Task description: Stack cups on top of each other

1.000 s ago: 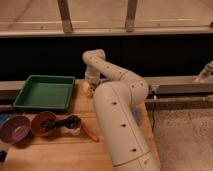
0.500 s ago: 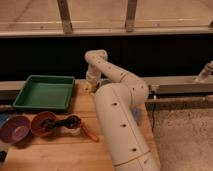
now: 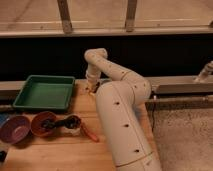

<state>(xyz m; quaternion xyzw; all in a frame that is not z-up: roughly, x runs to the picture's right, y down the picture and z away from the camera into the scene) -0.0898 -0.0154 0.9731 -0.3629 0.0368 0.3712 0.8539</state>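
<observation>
Cups to be stacked, a blue-grey cup (image 3: 73, 121) and a pale silvery cup (image 3: 75, 131), are right at the gripper (image 3: 93, 88), mostly hidden by it.

The gripper points down at the far edge of the wooden table (image 3: 60, 150), low over the surface and just beside the right rim of a green tray (image 3: 42, 107). Whether it is released or clenched cannot be told, and nothing can be seen in it. The thick white arm (image 3: 120, 125) bends back from it toward the viewer, filling the right side of the table.

At the far edge of the table, by the gripper, the two cups sit close together. Whether they touch cannot be told. A reddish-brown bowl (image 3: 42, 125) is at front left, with a purple bowl (image 3: 14, 129) beyond it. A slim red object (image 3: 90, 133) lies nearer the viewer than the cups.

Both cups look small, light and rigid, likely smooth-sided and easy to tip. A hold across the rim or upper wall from above seems safest, lifting straight up so the neighbouring cup is not nudged.
</observation>
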